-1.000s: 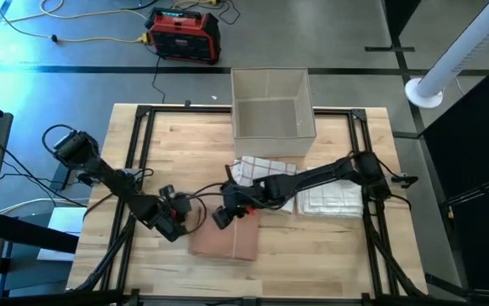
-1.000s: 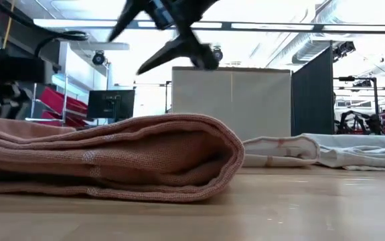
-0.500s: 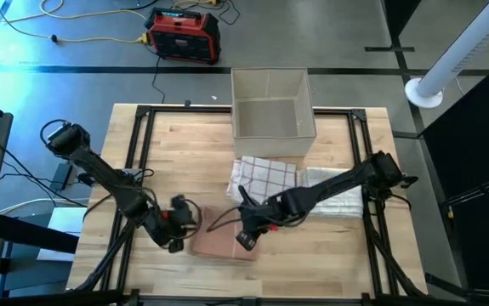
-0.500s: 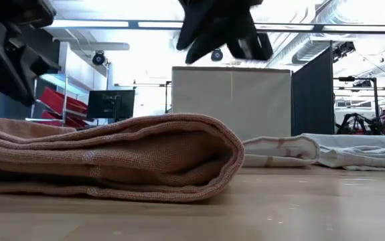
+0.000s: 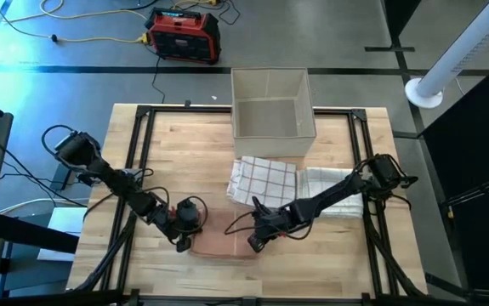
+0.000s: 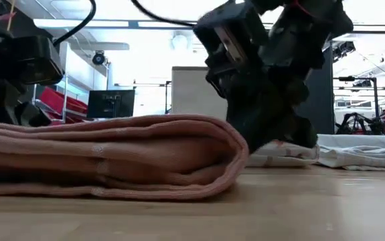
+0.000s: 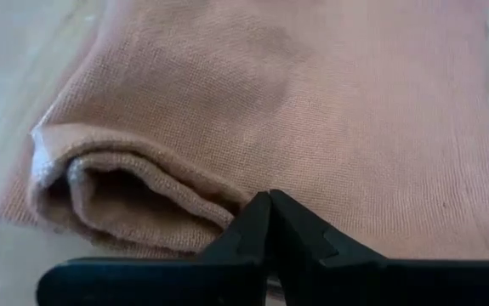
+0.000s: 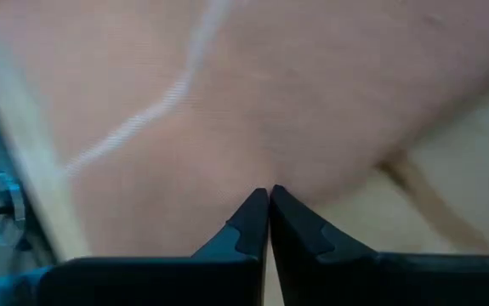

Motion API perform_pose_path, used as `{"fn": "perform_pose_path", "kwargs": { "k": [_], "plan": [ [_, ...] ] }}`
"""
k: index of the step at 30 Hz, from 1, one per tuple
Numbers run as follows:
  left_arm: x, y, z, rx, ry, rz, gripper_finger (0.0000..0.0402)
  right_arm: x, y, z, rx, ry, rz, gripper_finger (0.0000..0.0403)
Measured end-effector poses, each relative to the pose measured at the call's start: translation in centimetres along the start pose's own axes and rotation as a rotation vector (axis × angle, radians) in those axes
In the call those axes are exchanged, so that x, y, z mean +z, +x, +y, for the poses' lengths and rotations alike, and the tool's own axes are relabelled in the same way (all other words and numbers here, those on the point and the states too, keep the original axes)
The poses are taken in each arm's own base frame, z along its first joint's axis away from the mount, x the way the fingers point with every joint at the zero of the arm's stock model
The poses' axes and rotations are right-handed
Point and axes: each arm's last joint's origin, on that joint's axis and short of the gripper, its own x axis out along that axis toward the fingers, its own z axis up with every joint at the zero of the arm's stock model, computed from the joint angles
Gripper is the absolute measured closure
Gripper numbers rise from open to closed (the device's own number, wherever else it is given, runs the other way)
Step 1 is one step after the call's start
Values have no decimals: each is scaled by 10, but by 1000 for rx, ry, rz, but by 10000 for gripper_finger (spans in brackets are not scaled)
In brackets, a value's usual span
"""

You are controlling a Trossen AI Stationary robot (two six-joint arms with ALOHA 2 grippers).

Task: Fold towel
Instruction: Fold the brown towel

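Observation:
A salmon-pink folded towel (image 5: 223, 242) lies flat near the table's front edge, its rounded right fold (image 6: 229, 157) facing the low camera. My left gripper (image 5: 185, 246) is shut at the towel's left end, where the stacked layers' edges (image 7: 116, 183) show. My right gripper (image 5: 255, 242) is shut and sits on top of the towel at its right end (image 6: 249, 142). My left gripper touches the towel's top layer (image 7: 253, 183) with its shut fingertips, just beside the left-end edges, slanting down from the table's left. I cannot tell whether any cloth lies between the tips. The towel stays flat on the table. My right gripper sets its shut fingertips on the towel's upper face (image 8: 265, 166) near the right fold, slanting down from the table's right and far side. The cloth under them looks pushed down a little (image 6: 236, 137). No cloth shows between the tips.
A checked towel (image 5: 264, 180) and a white folded towel (image 5: 329, 191) lie behind the pink one. An open beige box (image 5: 271, 104) stands at the table's far edge. Bare wood (image 5: 176, 161) lies to the left and along the front.
My right gripper has come down and toward the near edge, shutting only as it reached the towel's right end, whose rounded fold now sits slightly flatter. My left gripper has tipped downward and moved in to the towel's left end.

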Motion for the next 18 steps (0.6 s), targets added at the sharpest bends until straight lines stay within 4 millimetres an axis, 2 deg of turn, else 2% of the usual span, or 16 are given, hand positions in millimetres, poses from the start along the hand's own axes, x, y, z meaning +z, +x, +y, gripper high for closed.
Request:
{"fn": "perform_pose_path", "kwargs": {
  "k": [3, 6, 10, 14, 18],
  "plan": [
    [10, -8, -6, -34, 29, -14, 398, 4, -4, 9, 22, -45, 10, 403],
    [29, -19, -14, -55, 47, -75, 401, 11, -12, 26, 49, -121, 1, 403],
    [34, -23, -8, 38, 113, -93, 401, 23, -23, 44, 51, -239, -92, 403],
    [32, -16, 8, 160, 126, -20, 401, 35, -22, 38, -6, -282, -148, 403],
    [25, -8, 25, 235, 115, 61, 401, 46, -3, 15, -63, -233, -93, 403]
  ]
}}
